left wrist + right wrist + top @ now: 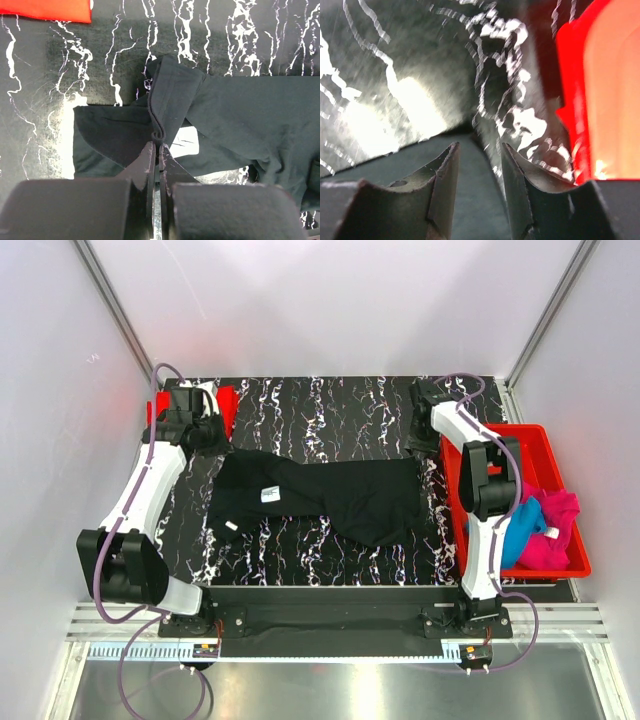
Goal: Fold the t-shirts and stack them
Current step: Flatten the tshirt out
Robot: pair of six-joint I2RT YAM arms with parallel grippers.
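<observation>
1. Top view: black t-shirt (330, 498) spread across the bench (330, 410). Left gripper (212, 440) is at its far-left corner, right gripper (422, 445) at its far-right corner. Red bin (545, 435) holds blue t-shirt (522, 528) and magenta t-shirt (560, 535). Red t-shirt (226, 405) lies beyond the left gripper.
2. Left wrist: left gripper (156, 145) pinched tight on a raised fold of the black t-shirt (240, 115).
3. Right wrist: right gripper (479, 155) half-wide, gripping nothing. Black t-shirt (475, 210) lies beneath, red bin (605, 100) close on the right.

Bare tabletop (330, 405) runs across the upper centre and along the lower edge of the frame. The black t-shirt (330, 495) covers the middle; the red bin (548, 440) and right arm (487, 520) block the right, the left arm (150, 480) the left.
</observation>
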